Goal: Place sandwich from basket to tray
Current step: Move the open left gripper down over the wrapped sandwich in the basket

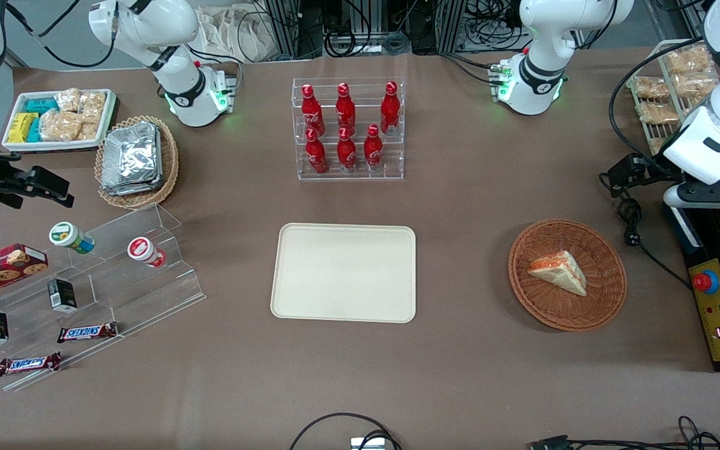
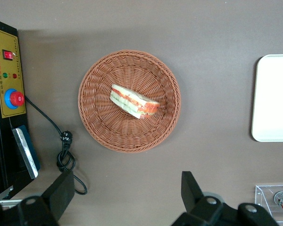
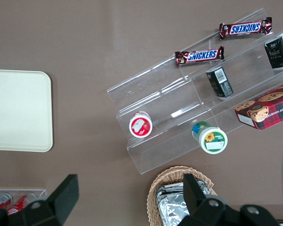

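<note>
Currently sandwich [image 2: 133, 101] in basket [image 2: 99, 80], below spread gripper [image 2: 127, 194] jaws.

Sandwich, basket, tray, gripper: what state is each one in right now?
Sandwich: lying on its side in the basket, not held.
Basket: upright on the table, holding only the sandwich.
Tray: flat on the table, nothing on it.
Gripper: open, above the table beside the basket, holding nothing.

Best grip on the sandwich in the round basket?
Come from above. The sandwich lies flat, mid-basket, its low rim clear of the jaws. Close across the wedge's two long sides, near the middle, not the narrow tip; probably lightly, as the bread looks soft. The gripper hangs open above the table beside the basket.
</note>
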Robot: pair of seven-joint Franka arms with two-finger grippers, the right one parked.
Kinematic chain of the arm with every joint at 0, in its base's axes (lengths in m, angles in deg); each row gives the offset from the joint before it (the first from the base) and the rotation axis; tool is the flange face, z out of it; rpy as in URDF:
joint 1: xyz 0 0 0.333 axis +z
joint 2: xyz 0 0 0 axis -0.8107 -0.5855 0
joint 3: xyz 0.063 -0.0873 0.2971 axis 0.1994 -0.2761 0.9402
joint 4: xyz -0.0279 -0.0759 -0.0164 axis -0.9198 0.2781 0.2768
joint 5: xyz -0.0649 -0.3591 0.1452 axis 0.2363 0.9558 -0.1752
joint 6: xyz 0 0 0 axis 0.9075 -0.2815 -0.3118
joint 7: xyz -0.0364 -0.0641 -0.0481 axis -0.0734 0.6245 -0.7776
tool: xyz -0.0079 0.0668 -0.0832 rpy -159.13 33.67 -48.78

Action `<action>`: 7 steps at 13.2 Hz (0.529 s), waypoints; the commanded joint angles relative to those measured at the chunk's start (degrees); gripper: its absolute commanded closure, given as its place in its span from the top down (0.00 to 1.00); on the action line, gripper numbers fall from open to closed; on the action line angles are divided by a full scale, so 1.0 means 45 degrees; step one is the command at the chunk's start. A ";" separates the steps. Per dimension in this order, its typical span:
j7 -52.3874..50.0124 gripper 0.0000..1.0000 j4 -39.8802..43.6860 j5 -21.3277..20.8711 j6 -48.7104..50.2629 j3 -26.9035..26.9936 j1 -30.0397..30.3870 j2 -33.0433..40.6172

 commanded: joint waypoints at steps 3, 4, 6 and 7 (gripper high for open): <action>0.0075 1.00 0.0366 0.0118 0.0330 0.0004 -0.0007 -0.0250; 0.0056 1.00 0.0346 0.0118 0.0349 0.0023 0.0012 -0.0250; -0.0409 1.00 0.0327 0.0157 0.0330 0.0082 0.0051 -0.0250; -0.0839 1.00 0.0211 0.0157 0.0253 0.0101 0.0090 -0.0269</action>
